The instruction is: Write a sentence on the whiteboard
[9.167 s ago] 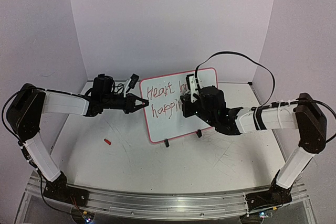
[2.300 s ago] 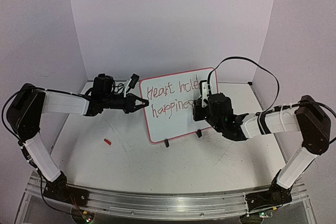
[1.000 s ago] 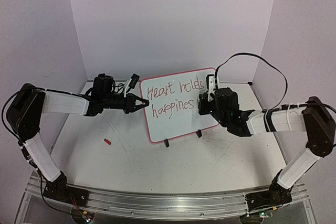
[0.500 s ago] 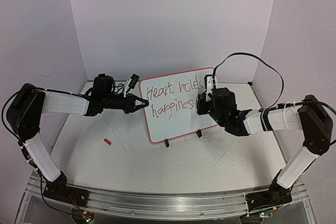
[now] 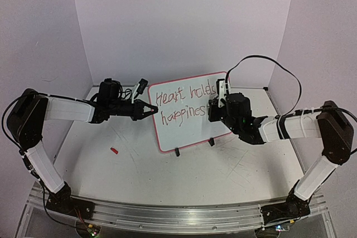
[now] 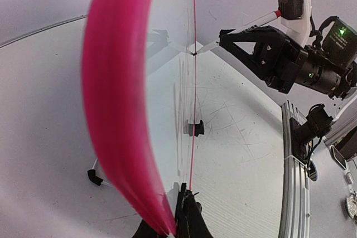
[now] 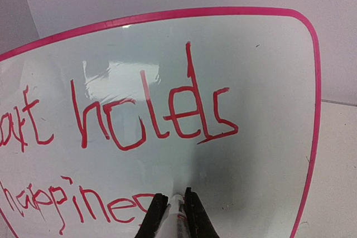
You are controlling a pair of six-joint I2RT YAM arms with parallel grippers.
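I'm watching the whiteboard point(image 5: 189, 112) standing upright on its two clip feet in the middle of the table point(image 5: 139, 171). Its long axis is running left to right between the arms, and its written face is looking toward the near edge. The left pincer point(image 5: 153, 108) is reaching in from the side and pinching the board's left rim, jaws closed down on the pink edge; the left wrist view is showing that edge rising from between the fingers. The right pincer point(image 7: 173, 210) is squeezing a marker point(image 6: 241, 27), jaws nearly together around the barrel. It is pointing straight at the board's face, with the tip appearing to touch the white. Red lettering is reading "Heart holds" above and "happines" below, and the tip is sitting at the end of that lower line, so I'm judging the word one letter short. The next stroke is hinging on this: bare white is lying to the right of the tip, toward the right rim. The right arm, the nearer one there, should be travelling rightward along the long axis while the left is bracing the board against the push
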